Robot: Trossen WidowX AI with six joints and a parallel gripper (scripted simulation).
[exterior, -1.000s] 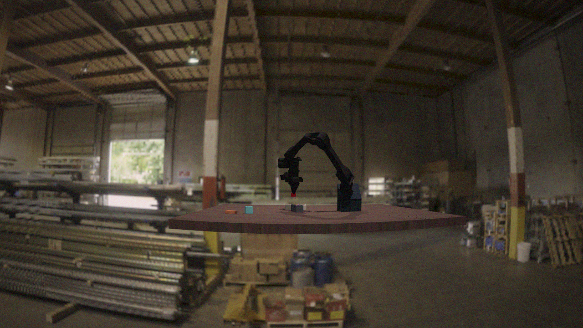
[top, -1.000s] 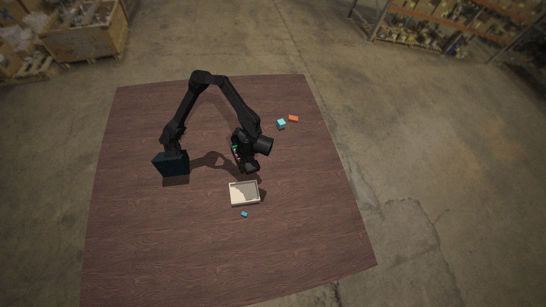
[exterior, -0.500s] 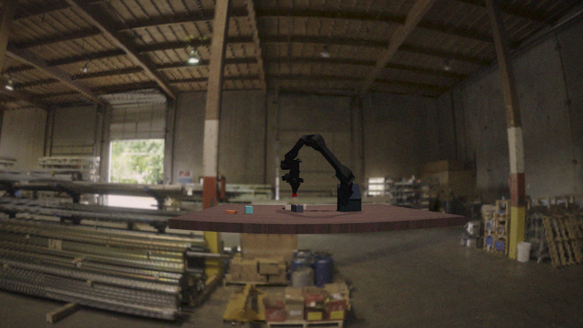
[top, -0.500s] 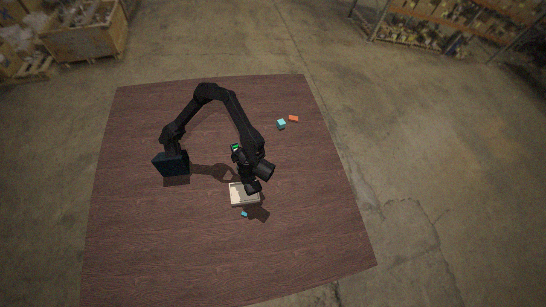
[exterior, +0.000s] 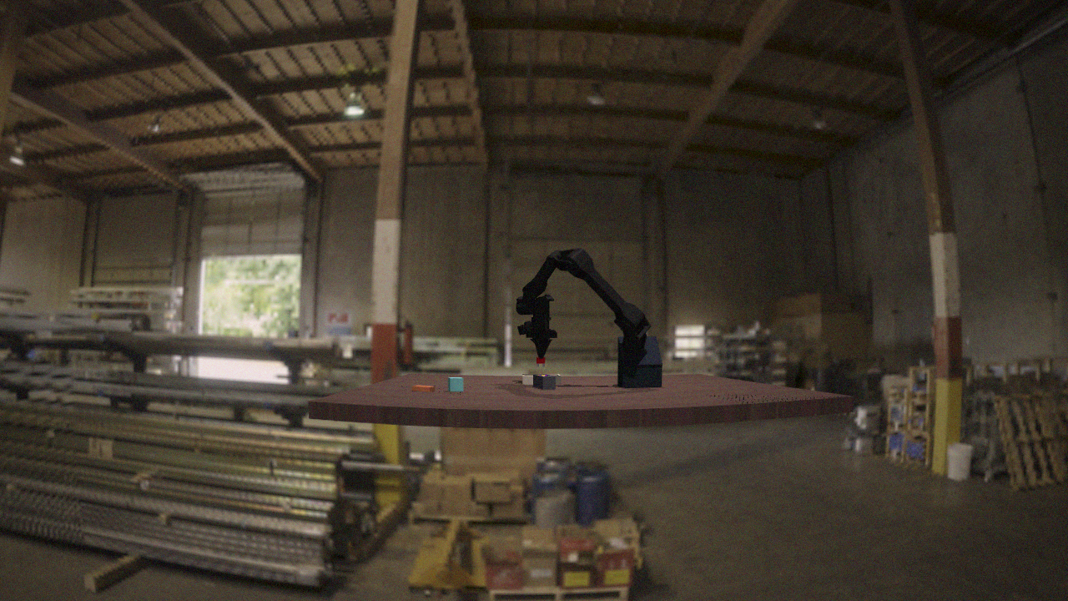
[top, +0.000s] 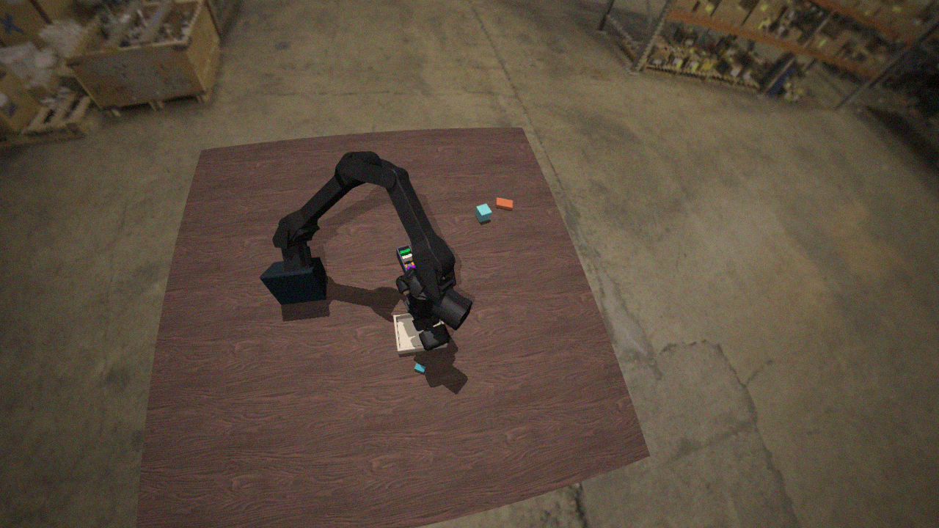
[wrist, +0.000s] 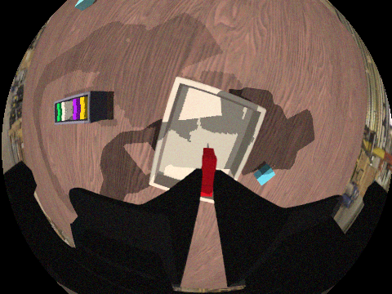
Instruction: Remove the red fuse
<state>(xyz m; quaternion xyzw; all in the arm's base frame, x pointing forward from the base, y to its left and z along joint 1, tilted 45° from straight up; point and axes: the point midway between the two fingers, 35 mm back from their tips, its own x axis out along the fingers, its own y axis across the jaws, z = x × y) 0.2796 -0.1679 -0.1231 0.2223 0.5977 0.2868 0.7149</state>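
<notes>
My gripper [exterior: 541, 356] [wrist: 207, 175] is shut on the red fuse [exterior: 541, 361] [wrist: 207, 163], which is fully out of the block and in the air. In the wrist view the fuse shows in front of the near part of the cream tray [top: 406, 336] [exterior: 527, 379] [wrist: 200, 85]. The gripper is over the tray and well above it; its exact height is hard to tell. The fuse block [exterior: 544, 381] [wrist: 101, 106] stands apart from the tray, holding a green fuse [wrist: 59, 112], a white fuse [wrist: 63, 111], a purple fuse [wrist: 76, 109] and a yellow fuse [wrist: 83, 108]. The arm hides part of the tray in the top view.
A small blue block [top: 419, 368] [wrist: 265, 175] lies just outside the tray. A larger cyan cube [top: 483, 213] [exterior: 455, 384] [wrist: 85, 4] and an orange block [top: 504, 203] [exterior: 423, 388] lie farther off, beyond the fuse block.
</notes>
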